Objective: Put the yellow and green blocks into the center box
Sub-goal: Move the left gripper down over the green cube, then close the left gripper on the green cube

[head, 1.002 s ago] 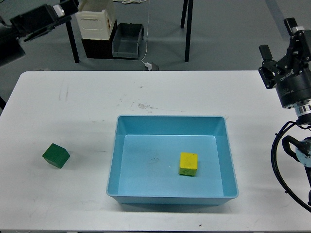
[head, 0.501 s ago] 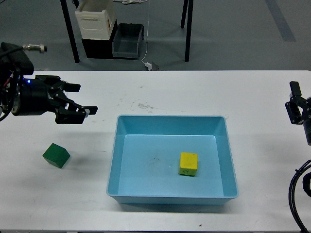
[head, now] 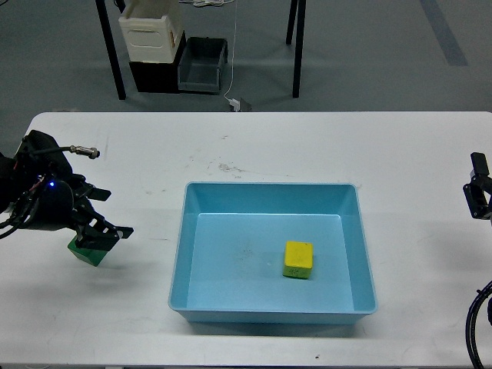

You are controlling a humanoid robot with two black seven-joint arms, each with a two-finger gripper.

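The green block (head: 84, 253) lies on the white table (head: 269, 146) at the left, partly hidden under my left gripper (head: 112, 212). That gripper is open, its two fingers spread just above and to the right of the block; I cannot tell if it touches the block. The yellow block (head: 297, 259) lies inside the light blue box (head: 178, 269) at the table's middle, right of the box's centre. Only a small black part of my right gripper (head: 479, 192) shows at the right edge, well away from the box.
Beyond the table's far edge stand black table legs (head: 114, 65), a white and black crate stack (head: 150, 38) and a grey bin (head: 202, 65) on the floor. A black cable loop (head: 473, 330) hangs at the lower right edge.
My left gripper has come down and toward me from beside the box's far left corner to over the green block. My right arm has pulled further out to the right edge.
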